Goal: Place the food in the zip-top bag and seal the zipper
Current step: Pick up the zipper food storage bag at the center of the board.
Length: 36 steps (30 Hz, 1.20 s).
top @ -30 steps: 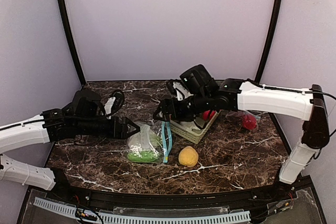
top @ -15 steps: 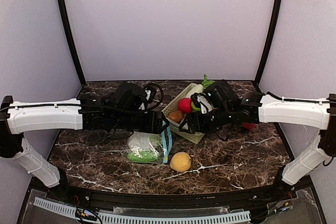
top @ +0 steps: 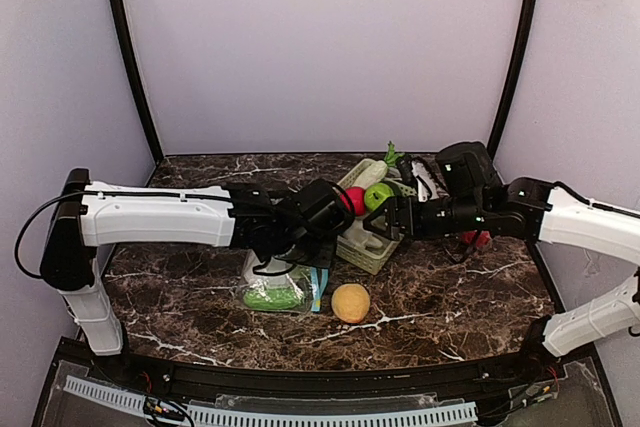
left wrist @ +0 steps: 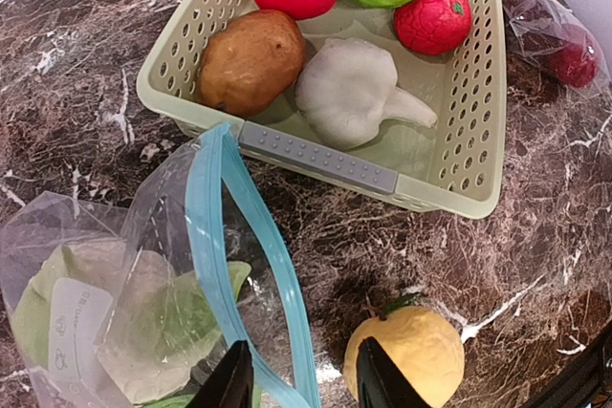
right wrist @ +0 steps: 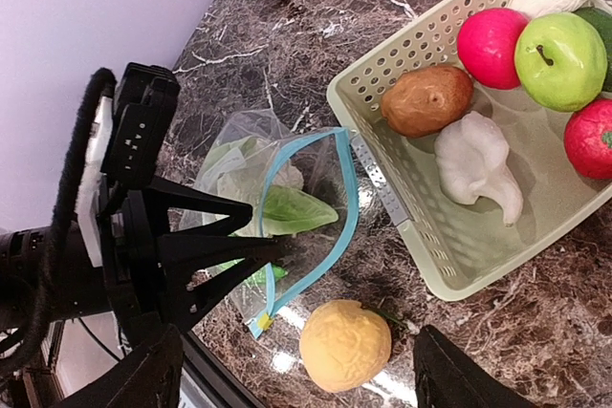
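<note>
The left tool (left wrist: pixel 301 381) stands part-open astride the blue zipper (left wrist: pixel 203 207) of the zip-top bag (left wrist: pixel 143 274), the right tool (right wrist: pixel 298 351) hangs wide open and empty over the bench (left wrist: pixel 76 74), and most food (left wrist: pixel 251 59) lies in the basket (left wrist: pixel 459 121), one orange fruit (left wrist: pixel 406 355) just beside the bag.

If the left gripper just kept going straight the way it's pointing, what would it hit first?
Most likely the blue zipper strip of the clear plastic zip-top bag, which runs between the open fingers of the left gripper; the pale green lattice basket lies beyond. Depth is unclear.
</note>
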Each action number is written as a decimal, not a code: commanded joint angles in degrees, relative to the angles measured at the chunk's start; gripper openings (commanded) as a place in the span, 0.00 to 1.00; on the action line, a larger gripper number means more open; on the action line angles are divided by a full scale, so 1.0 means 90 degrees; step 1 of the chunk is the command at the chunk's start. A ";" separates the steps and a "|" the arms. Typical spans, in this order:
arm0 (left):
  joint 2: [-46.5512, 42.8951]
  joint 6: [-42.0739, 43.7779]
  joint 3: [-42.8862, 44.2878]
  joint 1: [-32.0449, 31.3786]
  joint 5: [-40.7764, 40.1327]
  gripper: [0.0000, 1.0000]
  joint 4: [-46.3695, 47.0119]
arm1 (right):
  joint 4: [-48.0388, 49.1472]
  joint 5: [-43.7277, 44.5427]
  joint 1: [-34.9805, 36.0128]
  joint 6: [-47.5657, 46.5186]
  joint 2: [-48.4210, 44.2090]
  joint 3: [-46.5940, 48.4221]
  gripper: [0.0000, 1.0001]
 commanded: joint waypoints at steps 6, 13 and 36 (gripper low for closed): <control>0.0513 -0.0389 0.0812 -0.0014 -0.0466 0.44 -0.1576 | 0.0424 -0.0361 -0.0126 -0.0223 -0.0298 -0.0506 0.81; 0.1128 -0.0292 0.1475 0.0014 -0.0498 0.45 -0.2013 | 0.0564 -0.0375 -0.0131 -0.0195 -0.0453 -0.0768 0.81; -0.0355 0.0311 0.0431 0.0176 -0.0039 0.01 -0.1078 | -0.0456 -0.0413 -0.0098 -0.1112 0.0170 -0.0568 0.90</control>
